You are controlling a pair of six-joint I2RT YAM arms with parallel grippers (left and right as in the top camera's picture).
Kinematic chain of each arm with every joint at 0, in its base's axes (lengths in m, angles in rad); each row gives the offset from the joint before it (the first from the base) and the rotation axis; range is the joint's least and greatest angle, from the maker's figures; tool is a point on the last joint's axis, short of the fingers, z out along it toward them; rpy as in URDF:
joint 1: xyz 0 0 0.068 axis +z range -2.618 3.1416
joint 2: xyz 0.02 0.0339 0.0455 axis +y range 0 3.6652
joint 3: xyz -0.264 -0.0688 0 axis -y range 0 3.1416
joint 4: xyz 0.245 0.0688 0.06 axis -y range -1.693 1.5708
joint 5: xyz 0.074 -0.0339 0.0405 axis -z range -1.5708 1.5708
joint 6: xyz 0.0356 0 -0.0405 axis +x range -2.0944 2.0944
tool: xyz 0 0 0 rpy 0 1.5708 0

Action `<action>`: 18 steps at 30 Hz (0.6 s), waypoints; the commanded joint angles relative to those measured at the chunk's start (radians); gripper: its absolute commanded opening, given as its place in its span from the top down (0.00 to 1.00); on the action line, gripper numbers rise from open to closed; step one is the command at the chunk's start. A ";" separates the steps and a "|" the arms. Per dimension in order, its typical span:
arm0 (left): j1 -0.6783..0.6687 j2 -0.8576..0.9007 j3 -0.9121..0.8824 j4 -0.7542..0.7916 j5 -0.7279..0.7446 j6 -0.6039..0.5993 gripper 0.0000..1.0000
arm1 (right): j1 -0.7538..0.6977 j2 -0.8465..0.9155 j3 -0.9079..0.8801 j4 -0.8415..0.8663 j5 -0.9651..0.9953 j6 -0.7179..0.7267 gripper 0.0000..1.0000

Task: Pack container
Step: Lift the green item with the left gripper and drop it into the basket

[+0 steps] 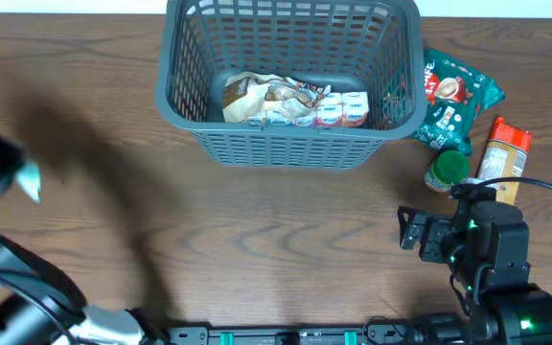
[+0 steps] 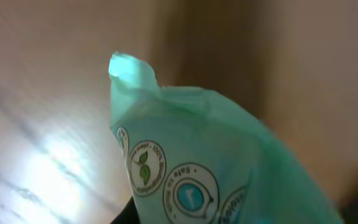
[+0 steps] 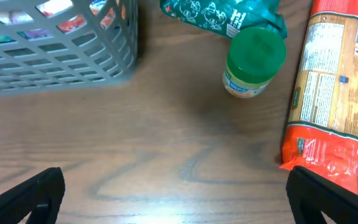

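Observation:
The grey lattice basket [image 1: 290, 144] stands at the table's far middle and holds a brown snack bag and a row of small cups. Its corner shows in the right wrist view [image 3: 55, 62]. My left gripper [image 1: 3, 163] is at the far left edge, raised and blurred, shut on a light green packet [image 2: 210, 162] that fills the left wrist view. My right gripper [image 3: 173, 193] is open and empty, low over bare wood, right of the basket. Ahead of it lie a green-lidded jar [image 3: 253, 62], an orange-red packet [image 3: 331, 93] and a dark green pouch [image 3: 222, 15].
In the overhead view the green pouch [image 1: 458, 101], the jar [image 1: 446, 172] and the orange-red packet [image 1: 503, 153] lie right of the basket. The right arm's base [image 1: 492, 278] sits at the front right. Cables run along the front edge.

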 commanded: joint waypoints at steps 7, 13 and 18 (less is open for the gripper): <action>-0.415 -0.056 0.557 -0.171 0.033 0.227 0.95 | -0.008 0.000 0.013 0.003 0.004 0.016 0.01; -0.734 -0.056 0.649 -0.147 0.029 0.647 0.94 | -0.008 0.000 0.013 0.012 0.004 0.015 0.01; -0.935 -0.018 0.649 -0.131 0.029 1.010 0.94 | -0.008 0.000 0.013 0.026 0.004 0.016 0.01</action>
